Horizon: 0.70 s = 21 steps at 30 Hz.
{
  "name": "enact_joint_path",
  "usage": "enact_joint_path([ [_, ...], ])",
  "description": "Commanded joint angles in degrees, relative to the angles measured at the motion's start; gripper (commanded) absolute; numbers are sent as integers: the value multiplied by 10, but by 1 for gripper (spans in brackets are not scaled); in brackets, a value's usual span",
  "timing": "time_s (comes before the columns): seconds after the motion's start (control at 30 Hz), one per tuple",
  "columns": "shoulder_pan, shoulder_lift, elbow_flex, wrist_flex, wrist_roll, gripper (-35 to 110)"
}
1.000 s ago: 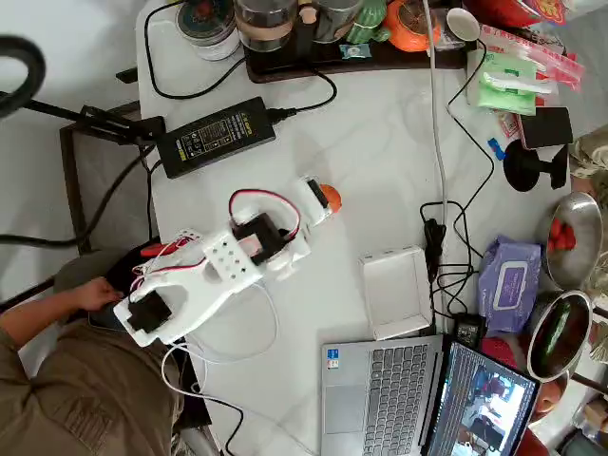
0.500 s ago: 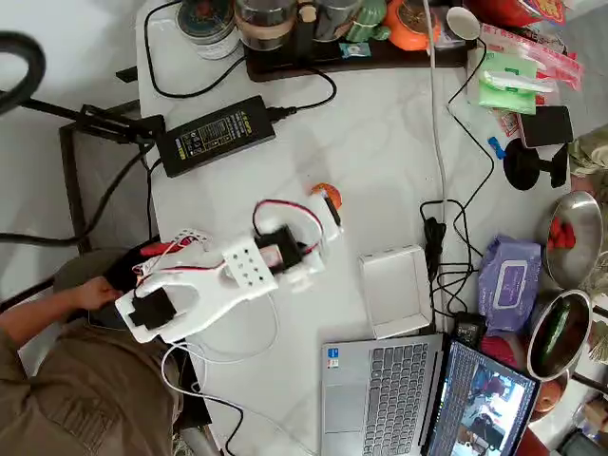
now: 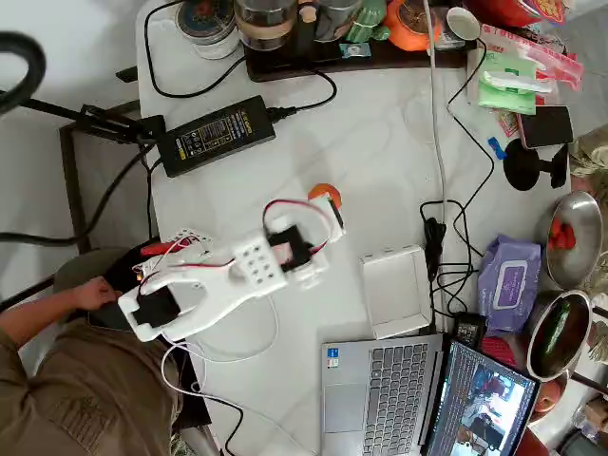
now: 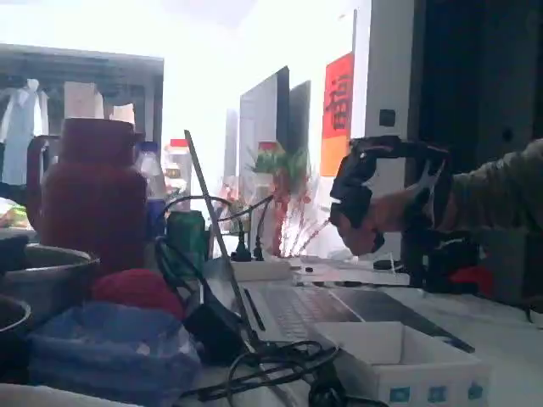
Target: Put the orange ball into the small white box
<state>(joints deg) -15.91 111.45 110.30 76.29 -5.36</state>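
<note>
In the overhead view the orange ball (image 3: 321,192) shows near the table's middle, only partly covered by the fingers. My gripper (image 3: 329,201), at the end of the white arm (image 3: 247,271) reaching in from the lower left, is shut and empty. The small white box (image 3: 394,290) lies open to the lower right of the gripper, about a hand's width away, with nothing in it. In the fixed view the box (image 4: 399,360) sits low in the foreground.
A black power brick (image 3: 214,135) lies at upper left and a tray of jars (image 3: 313,43) along the far edge. Black cables (image 3: 439,237) run just right of the box, near a purple wipes packet (image 3: 513,280). A laptop (image 3: 380,389) sits below the box.
The arm's body has swung right toward the ball and the fingers have stayed shut. The ball has stayed in place.
</note>
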Motion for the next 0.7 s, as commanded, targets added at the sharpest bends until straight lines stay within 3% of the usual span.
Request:
enact_joint_path([
  [0.0,-7,-44,-13,-4,-3,0],
  [0.53,-7,-80,-11,-60,-1,1],
  [0.67,-8,-80,-10,-50,-6,12],
])
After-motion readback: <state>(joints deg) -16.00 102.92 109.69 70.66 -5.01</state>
